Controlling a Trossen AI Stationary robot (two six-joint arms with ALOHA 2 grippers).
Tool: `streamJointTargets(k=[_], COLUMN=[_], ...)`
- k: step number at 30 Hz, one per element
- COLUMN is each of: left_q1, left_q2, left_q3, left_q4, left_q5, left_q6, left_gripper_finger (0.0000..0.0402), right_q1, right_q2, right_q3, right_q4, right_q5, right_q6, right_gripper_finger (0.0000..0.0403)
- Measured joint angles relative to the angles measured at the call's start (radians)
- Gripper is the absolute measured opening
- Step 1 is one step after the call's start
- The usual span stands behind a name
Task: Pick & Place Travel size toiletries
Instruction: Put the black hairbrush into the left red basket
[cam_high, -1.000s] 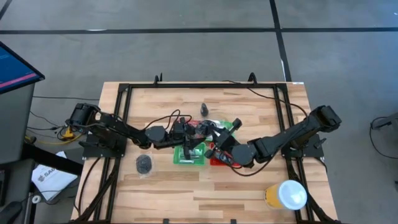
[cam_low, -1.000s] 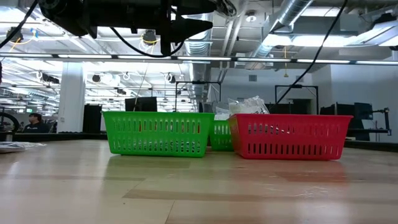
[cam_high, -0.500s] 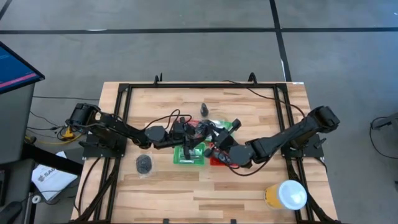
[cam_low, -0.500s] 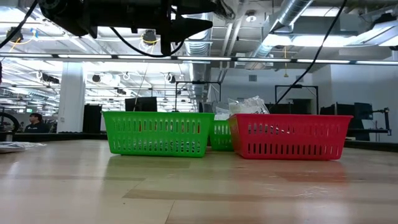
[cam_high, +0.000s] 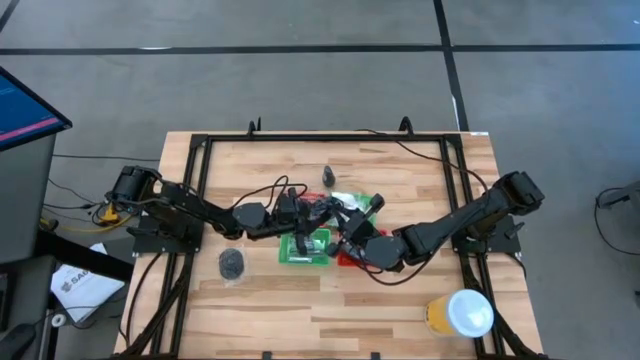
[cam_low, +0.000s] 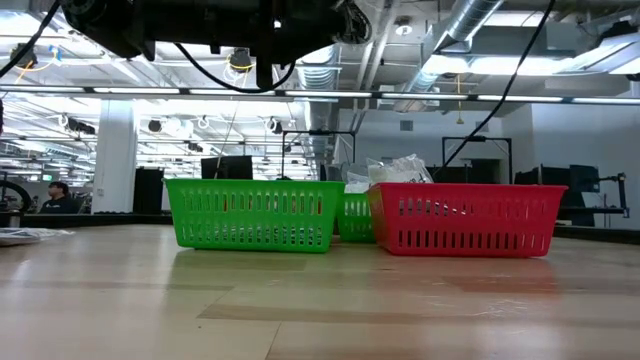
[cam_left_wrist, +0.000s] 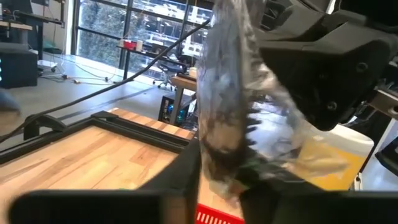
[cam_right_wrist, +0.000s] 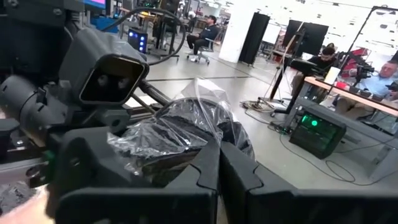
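Note:
A clear crinkly packet with a black coiled piece inside (cam_left_wrist: 225, 118) (cam_right_wrist: 177, 130) is up in the air between both grippers, above the green basket (cam_high: 303, 247) and the red basket (cam_high: 347, 259). My left gripper (cam_high: 312, 222) (cam_left_wrist: 219, 177) reaches in from the table's left and is closing on it. My right gripper (cam_high: 346, 236) (cam_right_wrist: 217, 168) comes from the right and is shut on the same packet. Another black coiled piece (cam_high: 231, 263) lies on the table to the left. A dark mini bottle (cam_high: 327, 177) stands toward the far side. My left gripper is closing its two fingers on the packet's lower end (cam_left_wrist: 221, 163); the packet stands up out of the fingers, lifted clear of the table. My right gripper pinches the packet's other end (cam_right_wrist: 198, 144) between its fingers, coming level from the table's right; the crumpled film bulges out beyond the fingertips.
A second green basket (cam_high: 370, 201) sits behind the red one, with white packets (cam_low: 398, 168) showing above the baskets in the low view. The yellow tub with its white lid (cam_high: 461, 313) stands near the right front corner. A black frame (cam_high: 200, 150) edges the table.
My right gripper has barely moved beside the left gripper above the baskets, and is still shut on the packet there. The left gripper has stayed in place with the packet.

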Motion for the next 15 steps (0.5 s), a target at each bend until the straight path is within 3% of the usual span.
streamJointTargets(k=[4, 15], left_q1=[-0.001, -0.002], left_q2=[0.000, 0.000], left_q3=[0.000, 0.000], left_q4=[-0.003, -0.039], left_q5=[-0.005, -0.021], left_q6=[0.011, 0.016], left_gripper_finger=[0.0018, 0.0016], right_q1=[0.002, 0.001], right_q2=[0.000, 0.000], right_q3=[0.000, 0.000], right_q4=[-0.005, -0.034], right_q5=[-0.001, -0.001], right_q6=[-0.005, -0.043], right_gripper_finger=[0.0000, 0.0015])
